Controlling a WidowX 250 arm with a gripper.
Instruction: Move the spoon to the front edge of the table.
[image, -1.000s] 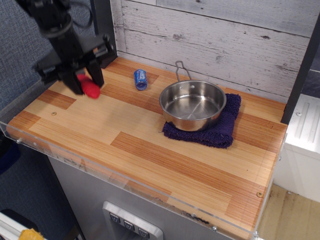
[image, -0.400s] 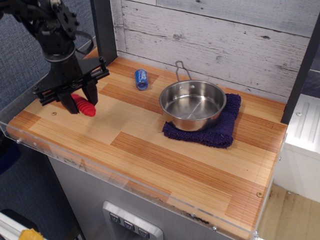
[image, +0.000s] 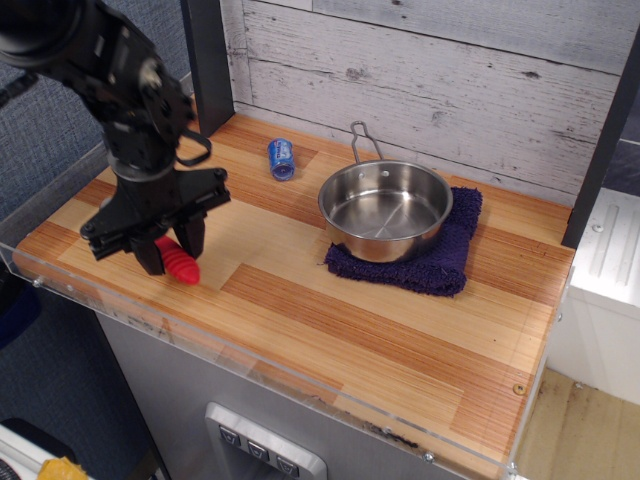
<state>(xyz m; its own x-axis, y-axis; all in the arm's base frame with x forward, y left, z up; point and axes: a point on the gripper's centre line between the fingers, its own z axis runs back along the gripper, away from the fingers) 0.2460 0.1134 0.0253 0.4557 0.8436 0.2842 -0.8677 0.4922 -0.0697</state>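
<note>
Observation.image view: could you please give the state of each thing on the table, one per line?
Gripper: jaws shut on the spoon.
Spoon: held, red handle near the table's front edge.
Pot: upright, empty, on the cloth.
Cloth: flat under the pot.
Blue cylinder: lying near the back wall.

A single raised camera looks down across the table from its front-right corner, toward the back wall.
</note>
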